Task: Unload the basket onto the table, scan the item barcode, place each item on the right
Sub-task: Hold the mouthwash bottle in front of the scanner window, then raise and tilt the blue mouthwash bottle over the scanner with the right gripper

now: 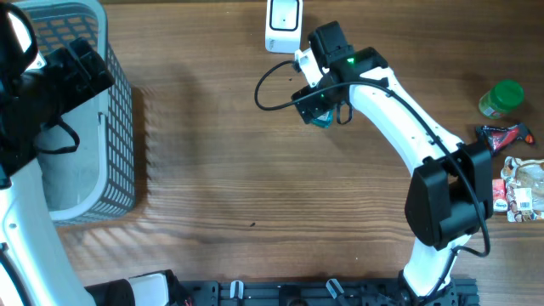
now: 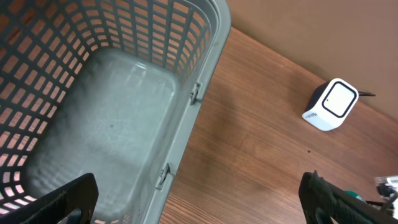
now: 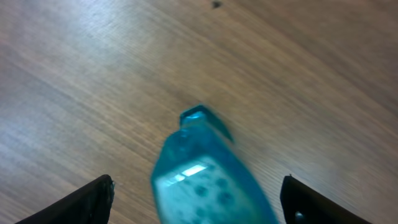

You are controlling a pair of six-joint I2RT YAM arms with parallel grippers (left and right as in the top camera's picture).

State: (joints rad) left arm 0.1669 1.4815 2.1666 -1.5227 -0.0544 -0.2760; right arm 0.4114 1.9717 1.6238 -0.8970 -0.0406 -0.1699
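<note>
Two sets of fingers show, both spread. The left fingers [image 2: 62, 200] hang wide apart over the grey basket [image 2: 199, 68] at the left edge of the surface [image 1: 212, 178], holding nothing; we judge them out of the way and ready to receive the item once it is read. The right fingers [image 3: 93, 199] stand either side of the teal item [image 3: 208, 180]. Bare wood shows between the item and the finger at the frame's left, so we read them as apart and not clamped on it; on the other side the gap is too narrow to judge. From above, the teal item sits under the right wrist, near the white scanner [image 1: 283, 24] but not touching it, which suits the task: a short move would bring a label to the scanner's window. A green-lidded jar [image 1: 501, 97] and some packets [image 1: 520, 191] lie at the far right, well apart. We cannot find the barcode: the item is blurred, its lower end is cut off by the frame, and from above the wrist covers most of it, so we cannot tell whether it lies on the wood or is raised off it
</note>
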